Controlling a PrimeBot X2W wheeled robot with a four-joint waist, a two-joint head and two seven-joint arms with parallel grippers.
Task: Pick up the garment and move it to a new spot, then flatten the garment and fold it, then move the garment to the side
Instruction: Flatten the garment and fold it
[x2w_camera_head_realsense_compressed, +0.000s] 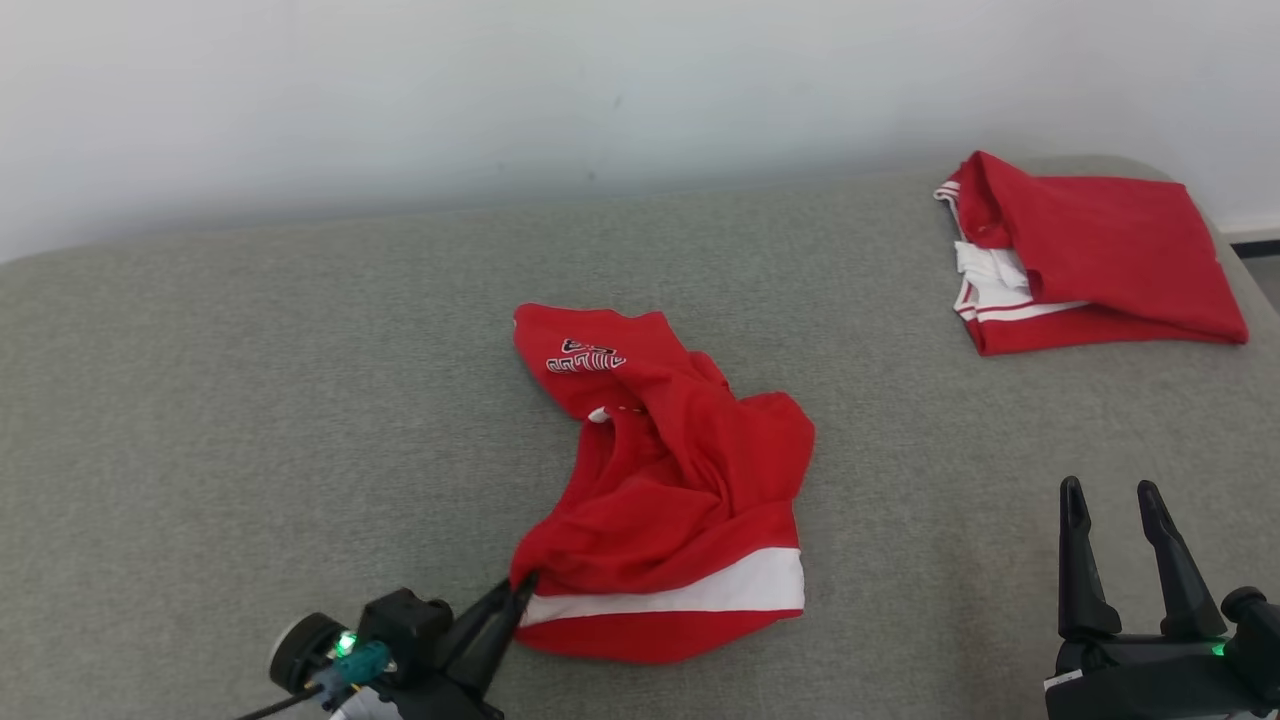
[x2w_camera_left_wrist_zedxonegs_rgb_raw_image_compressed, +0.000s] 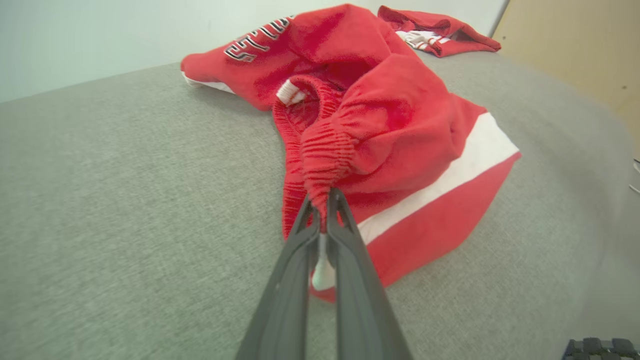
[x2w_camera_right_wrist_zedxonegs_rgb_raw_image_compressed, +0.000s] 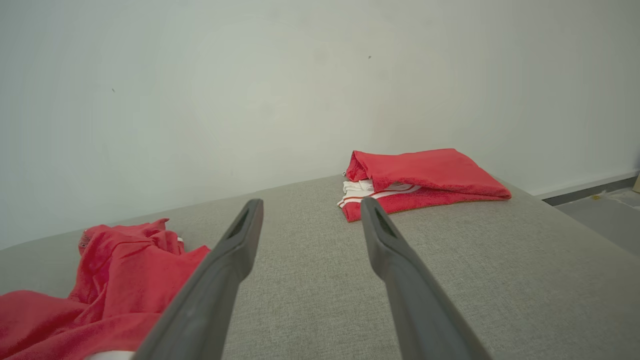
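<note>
Where the crumpled red garment (x2w_camera_head_realsense_compressed: 670, 480) lies in the middle of the grey cushion (x2w_camera_head_realsense_compressed: 250, 400), the left gripper (x2w_camera_head_realsense_compressed: 520, 585) is clamped on its near-left ribbed edge. The right gripper (x2w_camera_head_realsense_compressed: 1112, 500) sits near right, fingers spread and empty; folded red clothes (x2w_camera_head_realsense_compressed: 1090, 250) lie far right.

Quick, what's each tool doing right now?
Left tool: shut on the crumpled red fabric garment with a white stripe, at its elastic edge.
Right tool: open, holding nothing.

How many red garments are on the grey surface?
2. One crumpled garment lies in the middle, pinched by the left hand; one folded garment sits at the far right.
</note>
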